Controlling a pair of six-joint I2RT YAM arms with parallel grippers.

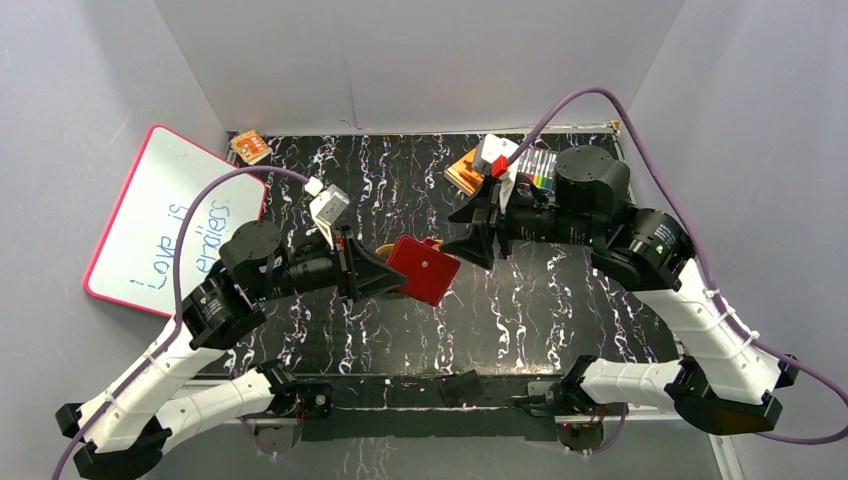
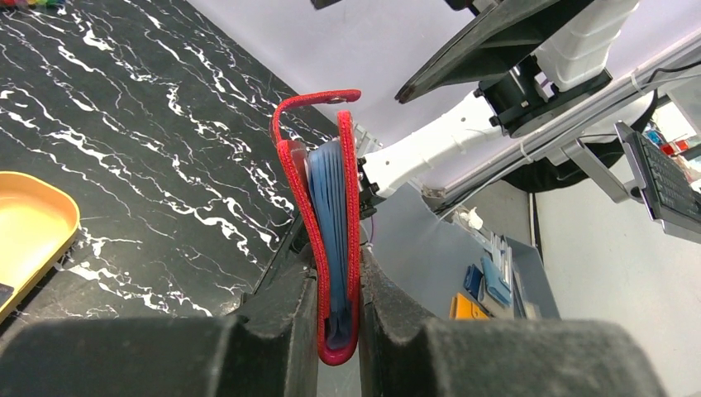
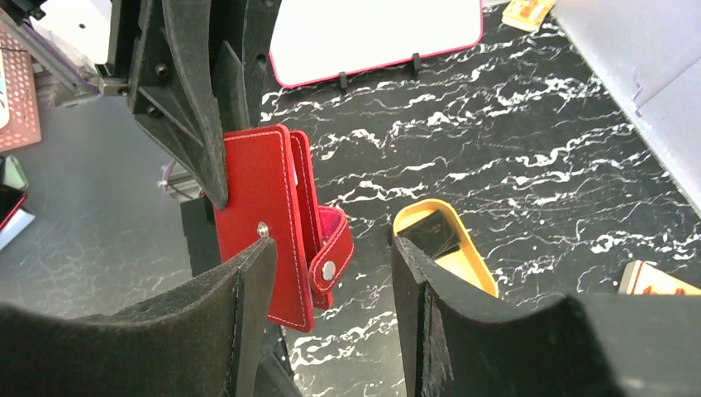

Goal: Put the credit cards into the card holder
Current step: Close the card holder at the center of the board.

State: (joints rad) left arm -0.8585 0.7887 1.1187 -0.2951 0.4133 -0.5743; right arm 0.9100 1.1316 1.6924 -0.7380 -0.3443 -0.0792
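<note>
At the left, a white writing board with a pink frame point(image 1: 165, 215) leans on the wall. The left gripper point(image 2: 337, 269) is clenched on the dark red leather-look folding card holder point(image 1: 425, 268) and holds it roughly flat in the air over the black marbled table point(image 1: 560, 300). The pale blue-grey inner pockets point(image 2: 329, 215) show between the two red covers, and the snap strap point(image 3: 329, 269) hangs loose.

On the table near it lies a tan oval tray point(image 3: 467, 260) with a dark flat thing point(image 3: 431, 233) inside; I cannot tell if this is one of the credit cards.

The right gripper point(image 3: 331, 248) is just beside the card holder, its jaws apart and grasping nothing. Whether a finger touches the red cover, I cannot tell. At the back right stand an orange box point(image 1: 462, 172) and a pack of coloured markers point(image 1: 540, 165).
</note>
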